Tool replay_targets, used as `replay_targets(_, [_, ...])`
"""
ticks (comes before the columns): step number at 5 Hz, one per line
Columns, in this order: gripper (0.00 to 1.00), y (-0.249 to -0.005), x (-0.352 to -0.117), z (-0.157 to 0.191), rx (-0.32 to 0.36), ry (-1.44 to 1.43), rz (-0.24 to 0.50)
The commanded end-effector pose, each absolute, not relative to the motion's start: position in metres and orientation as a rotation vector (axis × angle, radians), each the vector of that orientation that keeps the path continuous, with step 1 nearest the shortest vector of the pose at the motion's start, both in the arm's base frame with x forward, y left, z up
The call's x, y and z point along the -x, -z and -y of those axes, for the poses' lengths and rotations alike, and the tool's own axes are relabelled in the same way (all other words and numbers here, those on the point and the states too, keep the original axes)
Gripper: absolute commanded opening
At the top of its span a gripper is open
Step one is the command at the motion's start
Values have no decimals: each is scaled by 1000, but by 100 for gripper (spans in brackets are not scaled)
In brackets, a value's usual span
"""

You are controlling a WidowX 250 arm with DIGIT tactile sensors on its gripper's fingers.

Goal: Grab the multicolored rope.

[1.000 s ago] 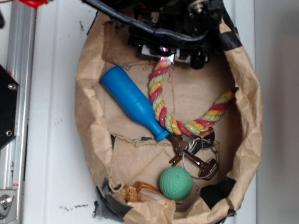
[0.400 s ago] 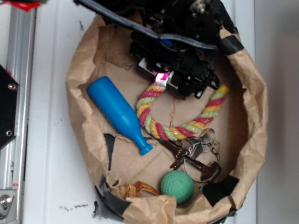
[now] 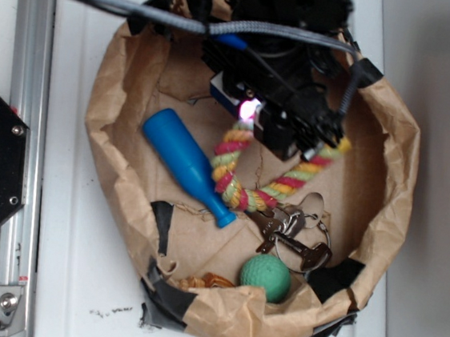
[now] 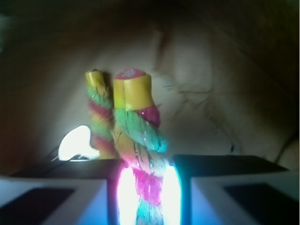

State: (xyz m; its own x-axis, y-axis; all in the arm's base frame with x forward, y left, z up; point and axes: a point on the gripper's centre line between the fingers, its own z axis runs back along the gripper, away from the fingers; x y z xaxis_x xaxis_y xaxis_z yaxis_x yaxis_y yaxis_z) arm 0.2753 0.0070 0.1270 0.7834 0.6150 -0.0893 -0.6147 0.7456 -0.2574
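The multicolored rope [image 3: 239, 188] of pink, yellow and green strands curves inside the brown paper bag [image 3: 383, 193]. My gripper [image 3: 249, 111] is shut on one end of it, near the bag's back. In the wrist view the rope [image 4: 138, 136] runs up between the two fingers [image 4: 70, 187], and its yellow-taped ends stand above them. The gripper [image 4: 147, 187] pinches the strand tightly. The rope's other end [image 3: 323, 159] shows right of the black gripper body.
A blue bottle-shaped toy [image 3: 184, 162] lies left of the rope. A metal key bunch [image 3: 294, 236] and a green ball [image 3: 266, 276] rest near the bag's front. A metal rail [image 3: 25, 115] runs along the left.
The gripper has moved toward the bag's middle with the rope end in it. The rope has bent tighter, and the bag and the blue toy have shifted.
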Motion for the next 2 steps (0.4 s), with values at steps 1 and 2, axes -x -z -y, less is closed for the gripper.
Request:
replay_targets(1, [0, -195, -273, -30, 214, -555, 117])
replay_targets(2, [0, -192, -272, -38, 151, -599, 127])
